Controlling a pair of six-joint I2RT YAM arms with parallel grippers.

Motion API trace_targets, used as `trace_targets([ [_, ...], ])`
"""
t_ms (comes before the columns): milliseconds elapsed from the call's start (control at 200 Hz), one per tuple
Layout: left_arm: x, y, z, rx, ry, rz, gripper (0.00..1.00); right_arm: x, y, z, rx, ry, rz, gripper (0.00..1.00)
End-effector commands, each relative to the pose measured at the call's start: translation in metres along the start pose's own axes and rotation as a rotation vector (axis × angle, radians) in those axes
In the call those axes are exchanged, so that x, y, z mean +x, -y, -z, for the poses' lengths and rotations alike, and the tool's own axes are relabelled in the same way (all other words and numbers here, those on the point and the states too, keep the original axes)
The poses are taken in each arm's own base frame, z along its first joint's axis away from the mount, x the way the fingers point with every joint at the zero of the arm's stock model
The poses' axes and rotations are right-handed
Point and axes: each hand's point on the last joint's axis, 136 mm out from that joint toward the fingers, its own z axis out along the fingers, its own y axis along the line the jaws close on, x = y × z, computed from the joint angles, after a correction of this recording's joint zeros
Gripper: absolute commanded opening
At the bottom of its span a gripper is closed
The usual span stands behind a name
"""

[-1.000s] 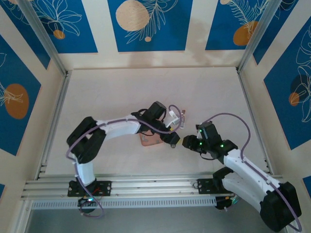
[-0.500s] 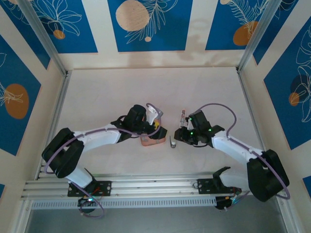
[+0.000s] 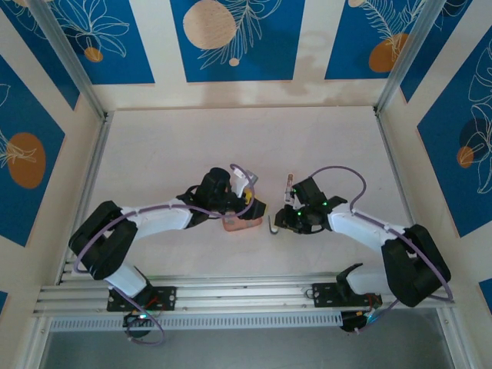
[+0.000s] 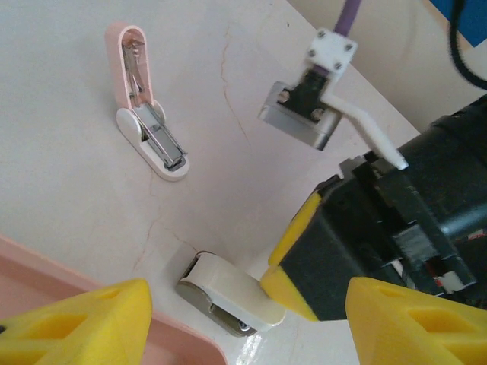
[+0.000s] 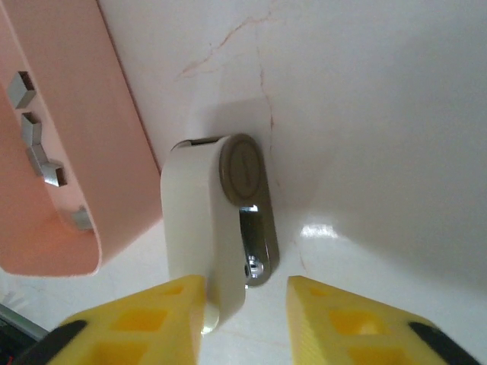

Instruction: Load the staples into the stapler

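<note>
Stapler (image 4: 144, 114) lies hinged open on marbled table (image 4: 61, 190), pink shell, silver rail exposed. Staples (image 5: 49, 173), grey bits, sit in pink tray (image 5: 99, 137). Left gripper (image 4: 251, 327) gapes empty; right gripper (image 5: 243, 319) parted astride glossy white piece (image 5: 202, 228).

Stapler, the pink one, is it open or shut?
Open. The stapler lies with its pink cover swung back, metal channel bared.

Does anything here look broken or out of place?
The small pale pink plastic stapler lies swung wide open, silver metal rail exposed. Away from it, a short white-and-silver piece lies beside the salmon-pink rectangular tray; possibly a detached part.
</note>
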Motion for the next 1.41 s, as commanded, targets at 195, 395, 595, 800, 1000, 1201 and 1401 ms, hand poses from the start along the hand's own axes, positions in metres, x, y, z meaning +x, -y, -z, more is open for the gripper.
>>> trace_targets([
  [195, -0.022, 0.0, -0.019, 0.062, -0.006, 0.004, 0.69, -0.023, -0.006, 0.04, -0.062, 0.102, 0.003, 0.41],
  [395, -0.031, -0.009, -0.036, 0.077, -0.032, 0.029, 0.7, -0.024, 0.001, 0.047, -0.044, 0.115, -0.031, 0.42],
  [595, -0.041, -0.018, -0.071, 0.105, -0.127, 0.013, 0.71, -0.032, 0.022, 0.052, -0.139, 0.129, -0.148, 0.45],
  [800, -0.05, -0.046, -0.1, 0.011, -0.165, 0.0, 0.73, -0.03, 0.038, 0.059, -0.148, 0.158, -0.188, 0.45],
  [1000, -0.055, -0.06, -0.132, 0.031, -0.171, 0.03, 0.73, -0.028, 0.046, 0.062, -0.159, 0.172, -0.207, 0.46],
  [1201, -0.064, -0.065, -0.156, 0.068, -0.156, 0.012, 0.72, -0.026, 0.048, 0.063, -0.17, 0.181, -0.209, 0.46],
  [1401, -0.073, -0.054, -0.165, 0.172, -0.111, -0.041, 0.7, -0.024, 0.052, 0.062, -0.18, 0.177, -0.222, 0.46],
])
